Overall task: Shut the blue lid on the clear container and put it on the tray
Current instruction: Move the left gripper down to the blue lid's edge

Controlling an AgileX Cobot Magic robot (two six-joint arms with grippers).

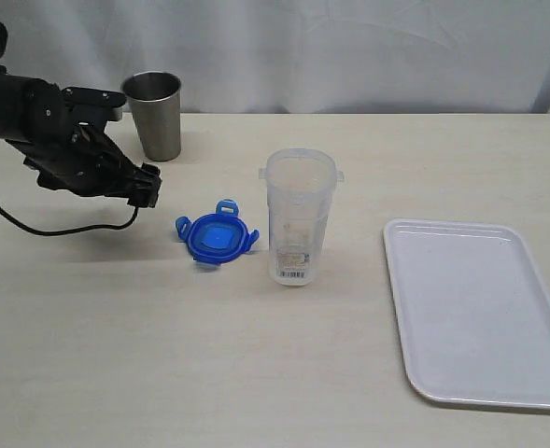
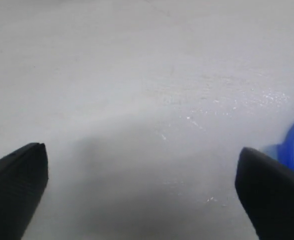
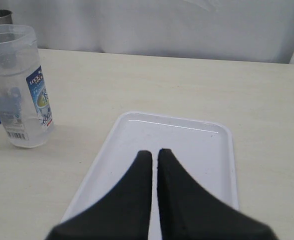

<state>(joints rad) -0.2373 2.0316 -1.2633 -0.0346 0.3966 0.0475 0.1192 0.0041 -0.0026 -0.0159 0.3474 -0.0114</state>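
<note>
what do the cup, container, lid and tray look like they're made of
The cup looks like brushed metal, probably steel: grey with a dull sheen. The container seems clear plastic: the table shows through it. The lid looks like blue plastic, with moulded flaps. The tray is likely white plastic, smooth and faintly shiny.

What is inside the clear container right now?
Nothing that shows: the container stands open and looks empty through its walls. The lid lies on the table beside it. The labels hide a little of the inside.
</note>
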